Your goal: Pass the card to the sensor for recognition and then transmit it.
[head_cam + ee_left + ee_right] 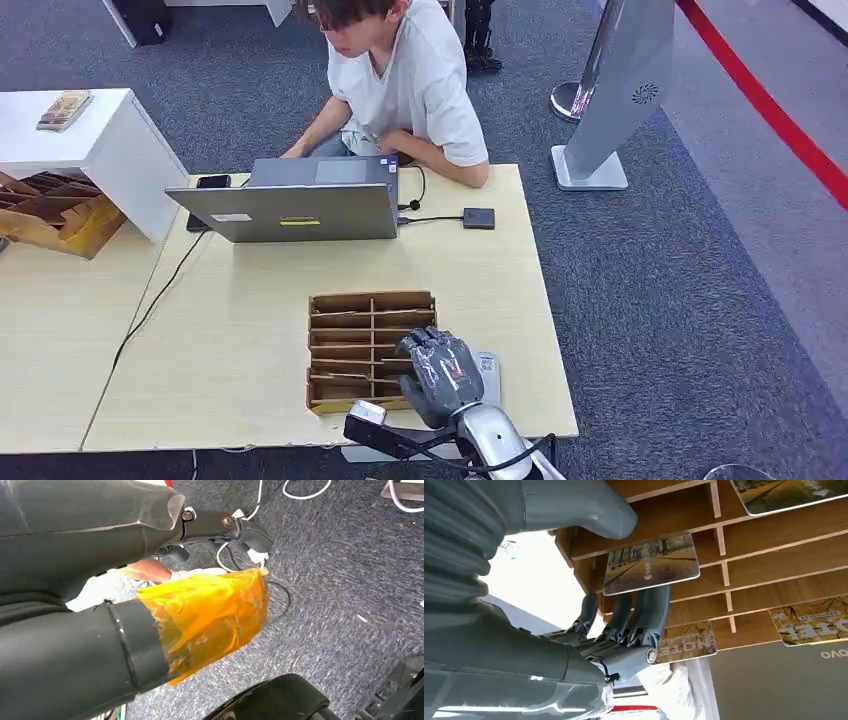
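My right hand [440, 372] reaches into the right side of a wooden card rack [345, 302] near the table's front edge. Close up, my right hand [614, 640] has its fingers [651, 610] under a card [651, 562] printed with a tree-lined path, which sticks out of its slot. The thumb [589, 505] lies over the divider just above that card, with a narrow strip of wood between them. Other cards [686, 641] sit in nearby slots of the rack [774, 555]. The sensor [478, 218], a small dark square box on a cable, lies beyond the rack, right of the laptop.
A person [410, 80] sits at the table's far side behind an open grey laptop [290, 205]. A black phone [212, 181] lies beside it. A small white item [487, 365] lies right of my hand. A white cabinet [90, 140] stands left, a grey kiosk [620, 90] right.
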Motion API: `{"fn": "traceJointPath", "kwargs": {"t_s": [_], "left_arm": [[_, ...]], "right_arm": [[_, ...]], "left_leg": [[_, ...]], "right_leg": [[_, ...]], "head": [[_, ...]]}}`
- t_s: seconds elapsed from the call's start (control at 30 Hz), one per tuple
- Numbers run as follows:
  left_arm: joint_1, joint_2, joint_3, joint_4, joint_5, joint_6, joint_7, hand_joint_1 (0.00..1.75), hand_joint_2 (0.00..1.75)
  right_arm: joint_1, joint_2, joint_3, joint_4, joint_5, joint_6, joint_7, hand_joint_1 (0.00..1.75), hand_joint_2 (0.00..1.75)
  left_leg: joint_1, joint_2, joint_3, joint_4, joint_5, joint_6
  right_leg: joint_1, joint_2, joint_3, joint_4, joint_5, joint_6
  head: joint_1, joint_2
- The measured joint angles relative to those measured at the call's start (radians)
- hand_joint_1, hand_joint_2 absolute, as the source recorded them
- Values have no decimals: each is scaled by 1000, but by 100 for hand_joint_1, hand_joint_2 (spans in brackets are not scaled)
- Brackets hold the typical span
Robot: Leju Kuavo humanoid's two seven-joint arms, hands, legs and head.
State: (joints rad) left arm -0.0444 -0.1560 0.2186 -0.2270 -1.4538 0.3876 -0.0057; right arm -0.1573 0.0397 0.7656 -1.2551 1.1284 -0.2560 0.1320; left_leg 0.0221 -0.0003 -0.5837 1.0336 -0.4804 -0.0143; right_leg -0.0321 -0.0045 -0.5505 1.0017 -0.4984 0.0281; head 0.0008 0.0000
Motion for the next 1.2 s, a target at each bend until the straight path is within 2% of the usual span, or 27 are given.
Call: {"fn": "traceJointPath", "kwargs": {"t_s": [0.2, 0.3, 0.33, 0.47, 0.63, 0.77, 0.8, 1.2], "left_arm": [[0, 1, 0, 0, 0, 0, 0, 0, 0], [0, 1, 0, 0, 0, 0, 0, 0, 0], [0, 1, 0, 0, 0, 0, 0, 0, 0], [0, 1, -1, -1, 3, 0, 0, 0, 0], [0, 2, -7, -1, 9, -2, 0, 0, 0], [-1, 2, -14, -1, 12, -3, 0, 0, 0], [-1, 2, -17, -2, 12, -3, 0, 0, 0], [-1, 3, -24, -3, 15, -4, 0, 0, 0]], "right_arm": [[0, 0, 0, 0, 0, 0, 0, 84, 175], [0, 0, 0, 0, 0, 0, 0, 112, 175], [-1, 0, 0, 0, 0, 0, 0, 126, 175], [-5, 0, -1, -1, 3, -2, 0, 136, 175], [-5, 2, -3, -2, 6, -3, 0, 140, 175], [-5, 2, -6, -2, 12, -7, 1, 162, 175], [-5, 2, -7, -2, 13, -8, 1, 173, 175], [-5, 2, -10, -2, 15, -18, 1, 175, 175]], "left_leg": [[0, 0, 0, 0, 0, 0], [0, 0, 0, 0, 0, 0], [0, 0, 0, 0, 0, 0], [0, 0, 0, 0, 0, 0], [0, 0, 0, 0, 0, 0], [0, 0, 0, 0, 0, 0], [0, 0, 0, 0, 0, 0], [0, 0, 0, 0, 0, 0]], "right_leg": [[0, 0, 0, 0, 0, 0], [0, 0, 0, 0, 0, 0], [0, 0, 0, 0, 0, 0], [0, 0, 0, 0, 0, 0], [0, 0, 0, 0, 0, 0], [0, 0, 0, 0, 0, 0], [0, 0, 0, 0, 0, 0], [0, 0, 0, 0, 0, 0]], "head": [[0, 0], [0, 0], [0, 0], [0, 0], [0, 0], [0, 0], [0, 0], [0, 0]]}}
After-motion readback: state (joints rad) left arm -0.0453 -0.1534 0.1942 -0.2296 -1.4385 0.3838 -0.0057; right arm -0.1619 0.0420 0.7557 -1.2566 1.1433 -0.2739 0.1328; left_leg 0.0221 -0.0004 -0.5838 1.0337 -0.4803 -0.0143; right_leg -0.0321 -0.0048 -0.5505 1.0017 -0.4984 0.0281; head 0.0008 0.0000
